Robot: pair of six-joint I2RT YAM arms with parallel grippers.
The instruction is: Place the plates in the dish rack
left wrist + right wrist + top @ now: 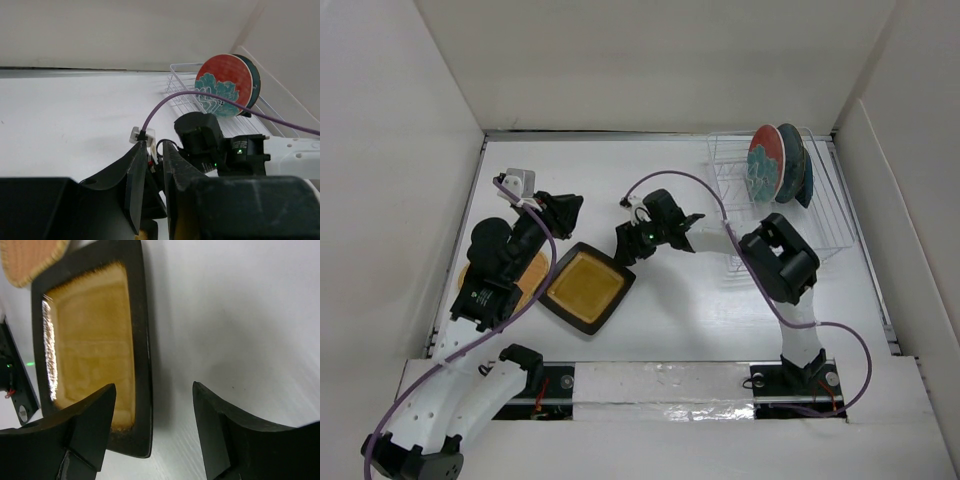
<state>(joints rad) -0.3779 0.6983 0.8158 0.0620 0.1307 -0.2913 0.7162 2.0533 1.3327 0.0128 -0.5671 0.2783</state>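
The white wire dish rack (820,215) stands at the back right and holds the marbled plate (764,163), the teal plate (791,150) and the small dark blue plate (806,187) upright. The square mustard-yellow plate (588,287) lies flat at the table's front left. The tan-orange plate (533,272) lies to its left, partly under my left arm. My right gripper (625,243) is open and straddles the square plate's edge (142,340), one finger (95,410) over the plate and the other over the table. My left gripper (563,208) is shut and empty, above the table behind the square plate.
White walls enclose the table on the left, back and right. In the left wrist view the right arm's wrist (200,135) and its purple cable (165,102) lie just ahead of my left fingers (137,180), with the rack (180,90) beyond.
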